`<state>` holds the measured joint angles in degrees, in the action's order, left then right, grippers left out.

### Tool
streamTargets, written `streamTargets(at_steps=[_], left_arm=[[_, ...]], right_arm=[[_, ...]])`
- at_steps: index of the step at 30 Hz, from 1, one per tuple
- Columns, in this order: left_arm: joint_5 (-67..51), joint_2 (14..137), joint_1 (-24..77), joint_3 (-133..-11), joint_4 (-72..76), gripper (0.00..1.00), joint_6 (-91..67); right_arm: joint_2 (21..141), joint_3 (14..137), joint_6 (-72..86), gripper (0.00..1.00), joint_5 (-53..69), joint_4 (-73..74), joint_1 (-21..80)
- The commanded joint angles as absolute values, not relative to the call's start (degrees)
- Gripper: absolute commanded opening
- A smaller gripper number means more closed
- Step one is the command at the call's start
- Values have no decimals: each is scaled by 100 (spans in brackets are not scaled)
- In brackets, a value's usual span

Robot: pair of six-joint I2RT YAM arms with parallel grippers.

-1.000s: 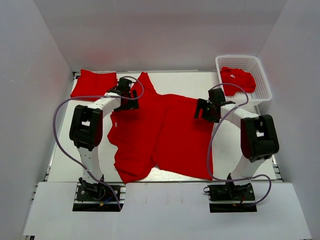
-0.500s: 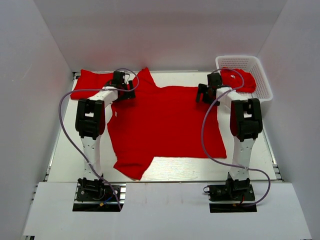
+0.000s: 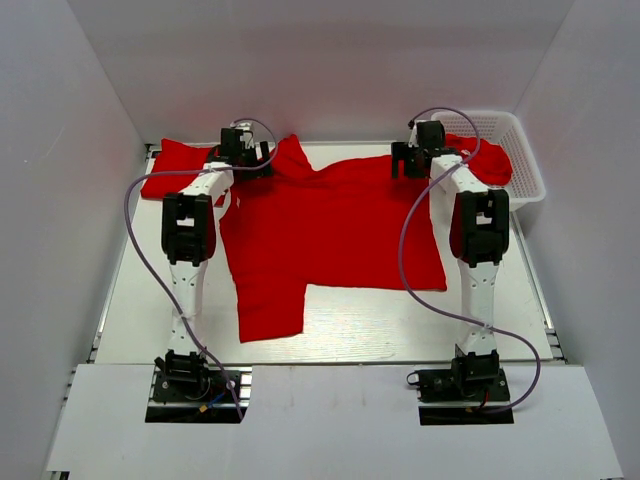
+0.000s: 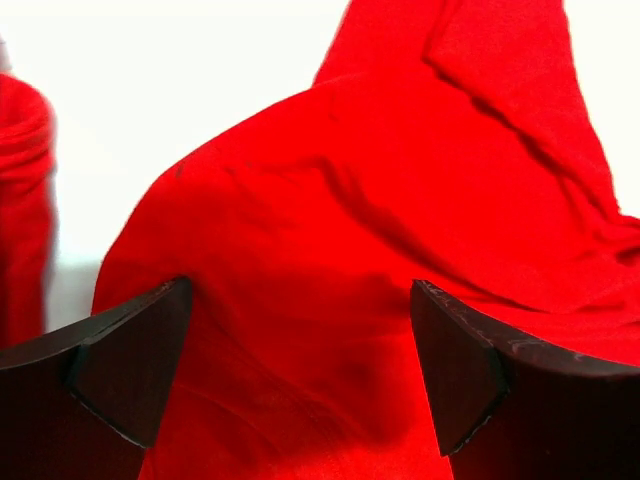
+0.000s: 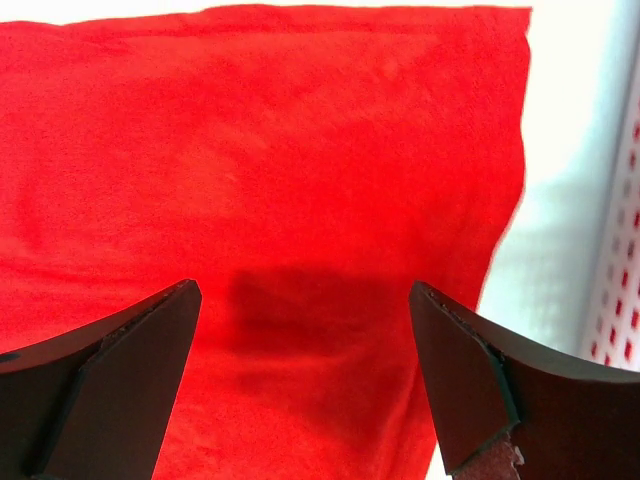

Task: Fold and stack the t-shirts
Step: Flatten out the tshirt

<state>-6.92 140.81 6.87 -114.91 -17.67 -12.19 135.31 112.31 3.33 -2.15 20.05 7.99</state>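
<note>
One red t-shirt (image 3: 330,235) lies spread flat over the middle of the table, with one part reaching toward the front left (image 3: 270,310). My left gripper (image 3: 243,158) hovers open over its far left corner. In the left wrist view the cloth (image 4: 330,250) rises in a wrinkled hump under the left gripper (image 4: 300,370). My right gripper (image 3: 412,162) stands open over the far right corner. Flat cloth (image 5: 280,170) fills the view beneath the right gripper (image 5: 305,370). A folded t-shirt (image 3: 175,168) rests at the back left.
A white mesh basket (image 3: 525,175) stands at the back right with another crumpled red shirt (image 3: 485,160) in it; its wall (image 5: 615,300) shows just right of my right gripper. White walls close in three sides. Bare table (image 3: 350,330) lies in front of the shirt.
Both arms have stretched toward the back of the table. The t-shirt, bunched and overlapped a second ago, now lies spread flat and further back.
</note>
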Motion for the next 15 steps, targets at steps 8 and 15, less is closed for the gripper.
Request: streamTargets(at_steps=[8,15], left_arm=[[-1354,12965,703,-11021,-1968,100,-1037],[-1055,11384,870,-9724,-2689,100,-1385]], right_arm=[[12332,11005,-378,91,589,2136,1011],[10770,9031,288,91,370,1594,1178]])
